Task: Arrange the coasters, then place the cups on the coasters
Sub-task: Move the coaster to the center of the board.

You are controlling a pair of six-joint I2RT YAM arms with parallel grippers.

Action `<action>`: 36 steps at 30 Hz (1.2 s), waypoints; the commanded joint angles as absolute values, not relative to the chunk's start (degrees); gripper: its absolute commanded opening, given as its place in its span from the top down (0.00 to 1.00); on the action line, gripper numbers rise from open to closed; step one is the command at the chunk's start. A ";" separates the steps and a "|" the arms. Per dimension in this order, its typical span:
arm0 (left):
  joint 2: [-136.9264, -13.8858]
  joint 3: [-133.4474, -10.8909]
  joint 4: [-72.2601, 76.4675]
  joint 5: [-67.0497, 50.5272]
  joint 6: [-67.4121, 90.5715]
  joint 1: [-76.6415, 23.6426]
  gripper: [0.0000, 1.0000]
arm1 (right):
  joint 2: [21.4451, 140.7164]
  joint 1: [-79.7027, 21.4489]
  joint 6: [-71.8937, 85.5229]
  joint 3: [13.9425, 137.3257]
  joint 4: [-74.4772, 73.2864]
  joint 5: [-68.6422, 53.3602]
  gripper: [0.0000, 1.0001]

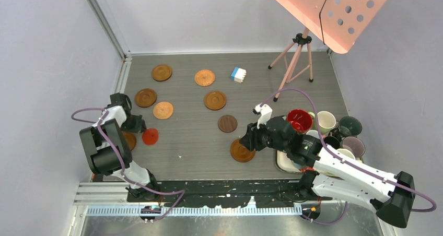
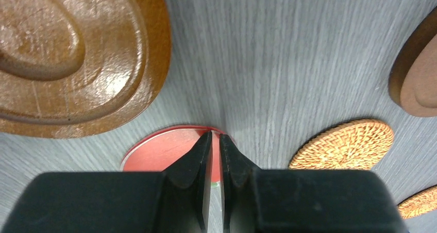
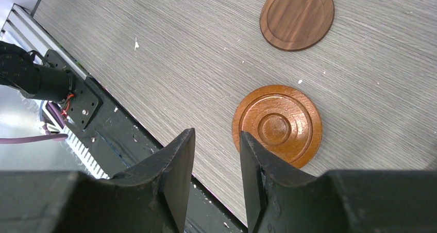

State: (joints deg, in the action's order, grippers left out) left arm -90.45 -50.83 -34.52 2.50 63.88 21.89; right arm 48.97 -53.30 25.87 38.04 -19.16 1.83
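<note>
Left gripper (image 2: 215, 136) pinched almost closed, its tips at the far rim of the red coaster (image 2: 160, 153), which lies on the grey table (image 2: 288, 63); whether it grips is unclear. Right gripper (image 3: 214, 135) half open and empty, above a ringed brown coaster (image 3: 277, 126). Cups (image 1: 334, 129) cluster at the table's right edge.
</note>
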 commanded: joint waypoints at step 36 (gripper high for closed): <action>-89.14 -54.04 -38.75 8.66 63.17 25.04 0.86 | 45.58 -53.66 23.05 39.64 -20.64 3.72 0.56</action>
State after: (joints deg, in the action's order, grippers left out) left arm -87.29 -51.11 -37.23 8.95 63.96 24.51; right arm 46.72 -53.30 24.29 38.00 -21.58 2.52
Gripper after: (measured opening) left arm 0.133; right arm 0.443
